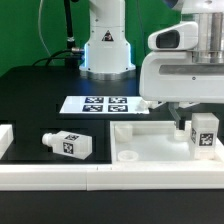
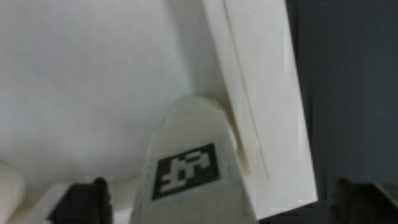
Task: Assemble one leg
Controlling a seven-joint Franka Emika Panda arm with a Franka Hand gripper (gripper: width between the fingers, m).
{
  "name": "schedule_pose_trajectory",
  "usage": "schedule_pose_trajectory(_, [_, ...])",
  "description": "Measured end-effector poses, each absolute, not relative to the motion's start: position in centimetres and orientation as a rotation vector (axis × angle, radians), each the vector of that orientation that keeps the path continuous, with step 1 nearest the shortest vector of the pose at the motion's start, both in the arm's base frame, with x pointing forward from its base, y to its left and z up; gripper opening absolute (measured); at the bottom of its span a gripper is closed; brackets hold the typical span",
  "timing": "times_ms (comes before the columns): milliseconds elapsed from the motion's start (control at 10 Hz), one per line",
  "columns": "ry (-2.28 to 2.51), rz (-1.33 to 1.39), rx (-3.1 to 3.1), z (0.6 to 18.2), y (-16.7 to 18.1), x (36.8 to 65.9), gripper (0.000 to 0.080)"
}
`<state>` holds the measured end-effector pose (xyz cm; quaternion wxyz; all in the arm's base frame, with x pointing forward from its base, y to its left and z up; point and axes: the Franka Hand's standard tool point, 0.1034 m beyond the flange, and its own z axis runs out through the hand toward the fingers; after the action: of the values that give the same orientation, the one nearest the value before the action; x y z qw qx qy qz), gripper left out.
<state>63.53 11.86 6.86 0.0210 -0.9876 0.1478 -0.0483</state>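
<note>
One leg [image 1: 205,132], a chunky white peg with a square tag, stands upright on the large white panel [image 1: 150,148] near its corner at the exterior view's right. My gripper [image 1: 193,124] hangs right over it. In the wrist view the leg [image 2: 192,165] lies between my two dark fingertips [image 2: 79,203], with a gap showing on each side, so the gripper [image 2: 222,206] is open around it. The panel [image 2: 107,80] fills most of that view. A second leg [image 1: 68,145] lies on its side on the black table at the exterior view's left.
The marker board [image 1: 100,104] lies flat behind the panel. The robot base [image 1: 105,45] stands at the back. A low white wall [image 1: 110,178] runs along the front edge, and a white block [image 1: 5,138] sits at the far left.
</note>
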Motion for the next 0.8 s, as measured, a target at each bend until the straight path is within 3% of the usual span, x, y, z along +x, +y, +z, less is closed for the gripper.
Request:
schedule_pose_trajectory(100, [0.458,-0.15,-3.062,6.86,11.85,63.53,0.0474])
schedule_pose_trajectory(200, [0.471,-0.148,-3.061,6.83,11.75,63.51,0.0474])
schedule_pose_trajectory(300, [0.514,-0.146,-3.055,6.78,11.49,63.48,0.0283])
schedule_pose_trajectory(500, [0.594,-0.144,-3.038,6.79,11.59,63.45,0.0285])
schedule_pose_trajectory(800, [1.396,-0.123,-2.745,6.79,11.79,63.55,0.0285])
